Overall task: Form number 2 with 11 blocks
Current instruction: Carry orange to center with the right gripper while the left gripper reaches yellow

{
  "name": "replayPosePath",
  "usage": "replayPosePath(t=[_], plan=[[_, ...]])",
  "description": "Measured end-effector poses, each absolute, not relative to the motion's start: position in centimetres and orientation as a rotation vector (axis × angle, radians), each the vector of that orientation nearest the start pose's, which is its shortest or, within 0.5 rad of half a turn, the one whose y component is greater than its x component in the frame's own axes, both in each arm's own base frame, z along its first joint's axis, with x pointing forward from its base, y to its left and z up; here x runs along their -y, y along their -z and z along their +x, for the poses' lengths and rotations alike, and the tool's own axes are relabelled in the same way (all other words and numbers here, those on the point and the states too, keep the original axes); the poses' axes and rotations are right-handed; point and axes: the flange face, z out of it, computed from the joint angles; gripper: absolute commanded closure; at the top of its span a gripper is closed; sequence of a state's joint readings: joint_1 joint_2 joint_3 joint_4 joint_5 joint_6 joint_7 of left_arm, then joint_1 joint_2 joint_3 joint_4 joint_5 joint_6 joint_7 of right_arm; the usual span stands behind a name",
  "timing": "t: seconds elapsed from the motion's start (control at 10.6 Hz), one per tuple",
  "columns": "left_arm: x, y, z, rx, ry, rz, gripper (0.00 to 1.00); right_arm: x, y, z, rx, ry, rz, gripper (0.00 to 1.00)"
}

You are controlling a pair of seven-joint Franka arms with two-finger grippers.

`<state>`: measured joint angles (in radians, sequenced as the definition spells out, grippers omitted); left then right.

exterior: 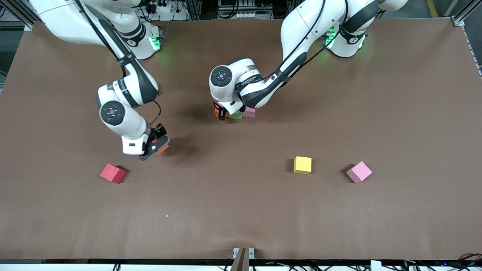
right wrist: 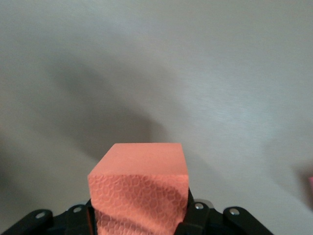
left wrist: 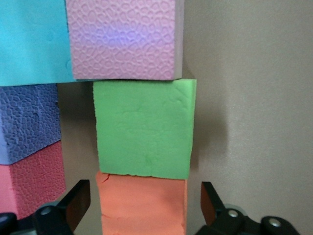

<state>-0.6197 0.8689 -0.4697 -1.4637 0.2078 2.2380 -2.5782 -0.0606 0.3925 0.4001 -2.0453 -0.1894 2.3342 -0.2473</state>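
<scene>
— Left gripper [left wrist: 144, 203]: fingers [left wrist: 73, 203] spread wide, one on each side of an orange cube [left wrist: 143, 205], pads clear of its faces. Looks let go, sitting on the counter [exterior: 241, 210].

— And past the fingertips?

— Straight ahead of them, in one line: green cube [left wrist: 144, 128] touching the orange, then a pink cube [left wrist: 124, 39] touching the green. Off to one side of that line, a blue cube [left wrist: 32, 39], a purple cube [left wrist: 27, 122] and a red cube [left wrist: 29, 178]; a narrow gap between those and the green. So a partly built figure 2 [exterior: 235, 113], mostly hidden under the wrist from the front.

— Right gripper [exterior: 155, 146]?

— Clamped on a second orange cube [right wrist: 139, 188], held up over bare counter toward the right arm's end, well apart from the figure (no neighbour beside it in the wrist view).

— Relation that counts next?

— Probably this: figure lies toward the left arm's end from the right fingers, with the left wrist directly over it. Likely needs the left to lift clear first. Loose red [exterior: 112, 173], yellow [exterior: 302, 165] and pink [exterior: 359, 171] cubes lie nearer the front camera, red closest to the right fingers, yellow and pink closer to the left.
</scene>
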Motion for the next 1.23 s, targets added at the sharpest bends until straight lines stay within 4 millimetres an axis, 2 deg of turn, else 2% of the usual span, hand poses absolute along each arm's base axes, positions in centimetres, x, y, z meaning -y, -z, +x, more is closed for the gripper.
replayPosePath(t=[0.19, 0.47, 0.66, 0.85, 1.04, 1.23], plan=[[60.0, -20.4, 39.5, 2.114, -0.286, -2.245, 0.00, -21.4, -26.0, 54.7, 0.994, -0.104, -2.952, 0.56], [60.2, -20.8, 39.0, 2.098, -0.290, -2.247, 0.00, -23.8, -26.2, 53.6, 0.858, -0.112, -2.985, 0.57], [60.6, -22.0, 38.5, 2.090, -0.297, -2.261, 0.00, -25.5, -26.2, 52.7, 0.817, -0.116, -2.997, 0.57], [60.7, -24.2, 38.8, 2.100, -0.324, -2.272, 0.00, -25.9, -26.2, 52.5, 0.808, -0.117, -3.001, 0.57], [59.7, -26.5, 40.2, 2.115, -0.360, -2.256, 0.00, -25.8, -26.2, 52.6, 0.808, -0.116, -3.001, 0.56], [57.2, -28.2, 43.6, 2.131, -0.388, -2.261, 0.00, -25.2, -26.2, 52.9, 0.806, -0.114, -3.002, 0.56]])
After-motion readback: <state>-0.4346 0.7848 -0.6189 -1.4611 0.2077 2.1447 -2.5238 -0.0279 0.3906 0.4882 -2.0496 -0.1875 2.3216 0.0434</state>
